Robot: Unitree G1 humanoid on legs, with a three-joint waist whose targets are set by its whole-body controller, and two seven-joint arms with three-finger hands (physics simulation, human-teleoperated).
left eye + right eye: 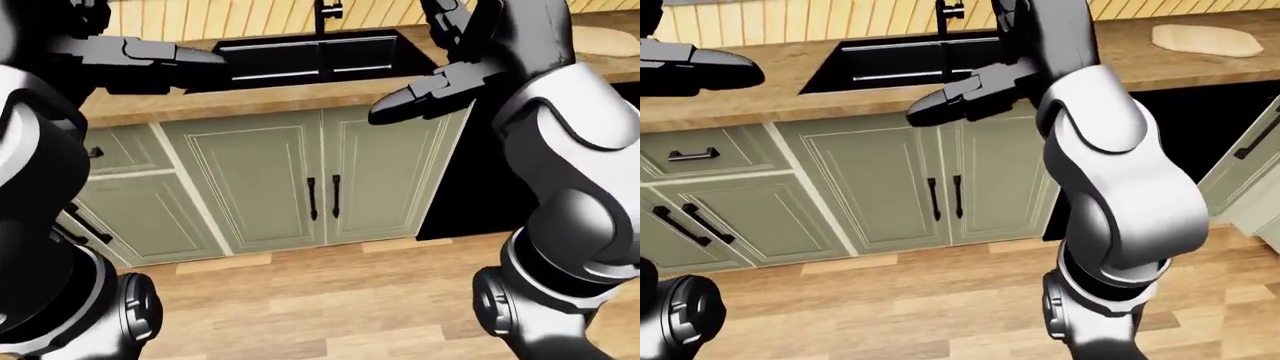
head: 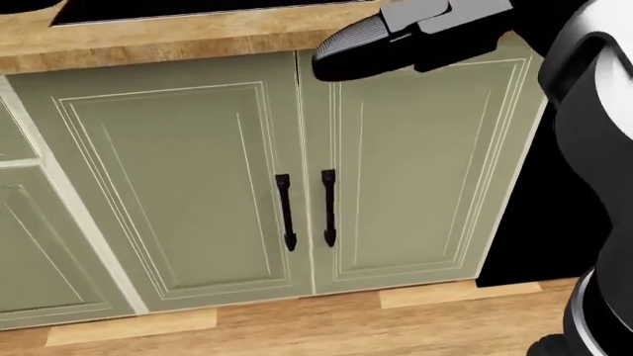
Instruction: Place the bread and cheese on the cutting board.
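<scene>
At top right of the right-eye view, cutting board (image 1: 1206,40) lies on counter (image 1: 1120,60). Bread, cheese not visible. We hold nothing; right hand (image 1: 945,101) fingers extended; left hand (image 1: 700,71) fingers extended too. Expect soft, light items: grip sides gently.

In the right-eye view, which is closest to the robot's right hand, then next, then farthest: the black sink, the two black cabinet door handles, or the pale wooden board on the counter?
From the right hand:
1. Black sink, just above-left of it.
2. Two black cabinet door handles, below it.
3. Pale wooden board, far right on the counter.
</scene>
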